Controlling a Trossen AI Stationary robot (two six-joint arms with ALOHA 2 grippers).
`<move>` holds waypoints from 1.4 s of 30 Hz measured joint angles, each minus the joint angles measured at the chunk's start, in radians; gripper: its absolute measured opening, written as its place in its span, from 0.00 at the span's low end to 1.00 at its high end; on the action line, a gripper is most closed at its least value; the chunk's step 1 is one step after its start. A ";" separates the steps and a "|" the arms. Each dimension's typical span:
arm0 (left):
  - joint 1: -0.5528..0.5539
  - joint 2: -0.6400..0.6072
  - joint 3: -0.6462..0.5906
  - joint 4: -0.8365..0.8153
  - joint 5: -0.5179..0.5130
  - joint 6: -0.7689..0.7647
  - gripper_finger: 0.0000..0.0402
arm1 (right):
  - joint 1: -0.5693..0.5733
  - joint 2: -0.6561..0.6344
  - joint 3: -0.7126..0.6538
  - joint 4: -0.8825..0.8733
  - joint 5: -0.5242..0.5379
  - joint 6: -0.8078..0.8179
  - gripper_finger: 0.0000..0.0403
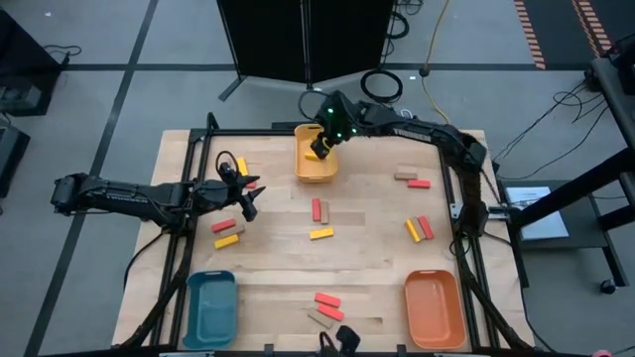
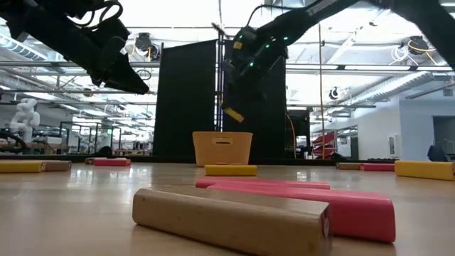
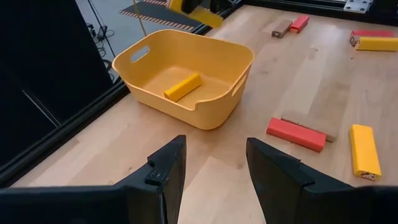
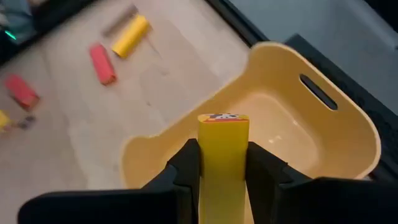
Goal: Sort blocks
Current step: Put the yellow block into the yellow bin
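The right claw [image 4: 222, 163] pinches a flat yellow wooden block [image 4: 223, 155] above the yellow plastic tray [image 1: 317, 162], which already holds one yellow bar [image 3: 182, 87]. The drop seems next: spread over the tray. The left claw [image 3: 214, 171] hovers spread, empty. Three trays sit on the wooden surface [image 1: 367, 268]: yellow, teal [image 1: 210, 307], orange [image 1: 435, 307].

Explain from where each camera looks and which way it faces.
High: overhead, looking down; both arms, yellow plastic tray.
Low: table height, across a tan wooden block; both arms above.
Left wrist: left gripper open, facing the tray.
Right wrist: right gripper holds a yellow rectangular block above the tray.
All share the tray.
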 joint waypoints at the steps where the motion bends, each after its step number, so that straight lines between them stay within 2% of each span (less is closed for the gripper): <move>1: 0.000 0.000 0.000 0.000 -0.001 0.002 0.41 | 0.000 0.028 0.037 -0.040 0.008 -0.014 0.16; 6: 0.000 0.000 0.000 0.000 -0.003 0.021 0.41 | 0.001 0.150 0.200 -0.258 0.119 -0.069 0.16; 10: 0.000 0.000 0.000 0.000 -0.003 0.024 0.41 | 0.001 0.192 0.259 -0.338 0.131 -0.071 0.21; 26: 0.000 0.000 0.000 0.000 -0.003 0.024 0.41 | 0.003 0.199 0.259 -0.307 0.121 -0.074 0.32; 42: 0.000 0.000 0.000 0.000 -0.003 0.024 0.41 | 0.004 0.199 0.259 -0.293 0.118 -0.108 0.33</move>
